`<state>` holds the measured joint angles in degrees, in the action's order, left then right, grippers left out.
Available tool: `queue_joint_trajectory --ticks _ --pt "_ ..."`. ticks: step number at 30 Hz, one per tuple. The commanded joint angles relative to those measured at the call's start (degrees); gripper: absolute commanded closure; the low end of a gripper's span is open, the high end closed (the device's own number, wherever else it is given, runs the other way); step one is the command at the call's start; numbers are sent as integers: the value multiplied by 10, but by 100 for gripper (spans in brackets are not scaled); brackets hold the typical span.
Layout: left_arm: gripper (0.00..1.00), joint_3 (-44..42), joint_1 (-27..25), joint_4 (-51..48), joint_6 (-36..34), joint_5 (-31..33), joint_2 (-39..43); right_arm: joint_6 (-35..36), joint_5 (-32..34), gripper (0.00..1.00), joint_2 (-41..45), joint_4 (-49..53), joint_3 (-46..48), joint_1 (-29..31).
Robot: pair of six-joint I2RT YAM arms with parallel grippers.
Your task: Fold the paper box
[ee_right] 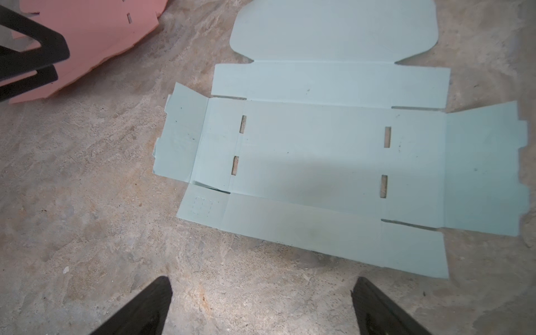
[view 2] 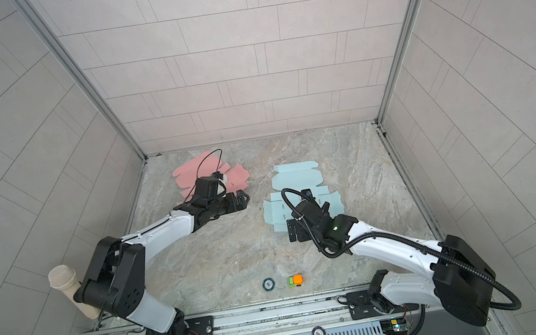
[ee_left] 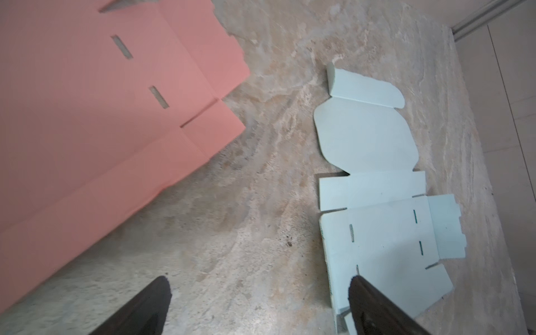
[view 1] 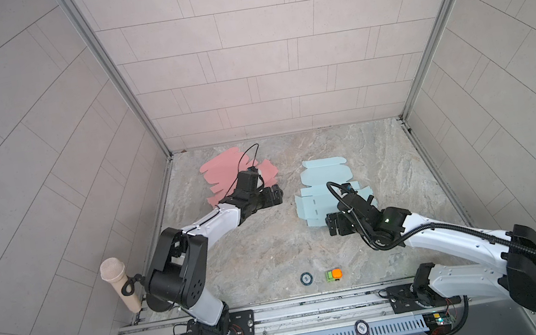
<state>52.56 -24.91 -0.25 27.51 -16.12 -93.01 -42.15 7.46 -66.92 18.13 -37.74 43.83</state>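
Note:
Two flat, unfolded paper box blanks lie on the marbled table. The light blue one (view 1: pixel 324 181) (view 2: pixel 293 180) is right of centre, and its slots and flaps show in the right wrist view (ee_right: pixel 313 150) and the left wrist view (ee_left: pixel 377 232). The pink one (view 1: pixel 220 172) (view 2: pixel 188 175) (ee_left: pixel 87 116) (ee_right: pixel 95 34) lies at the back left. My left gripper (view 1: pixel 279 194) (view 2: pixel 246 198) (ee_left: pixel 258 280) hovers open beside the pink blank's right edge. My right gripper (view 1: pixel 330 224) (view 2: pixel 290 231) (ee_right: pixel 261 280) stands open just off the blue blank's near edge. Neither holds anything.
A small black disc (view 1: pixel 306 278) and a green-and-orange block (view 1: pixel 333 274) sit near the table's front edge. A microphone (view 1: pixel 118 281) stands at the left wall. Tiled walls close in three sides, and a metal rail (view 1: pixel 281 312) runs along the front.

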Motion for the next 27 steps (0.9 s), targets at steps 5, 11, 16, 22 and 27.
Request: queue_joint_trajectory --ticks 5,11,16,22,27 --pt "2 -15 -64 87 65 -36 -39 -30 -35 2 -5 -38 13 3" --pt "23 -22 -100 144 113 -27 -84 -5 21 2 63 38 -15 2" --pt "44 -20 -114 172 141 -32 -113 11 57 3 105 66 -20 1" --pt "71 -2 -139 175 166 -16 -129 20 78 3 130 76 -22 0" --pt "79 40 -177 180 197 -4 -156 28 96 4 149 80 -21 -1"
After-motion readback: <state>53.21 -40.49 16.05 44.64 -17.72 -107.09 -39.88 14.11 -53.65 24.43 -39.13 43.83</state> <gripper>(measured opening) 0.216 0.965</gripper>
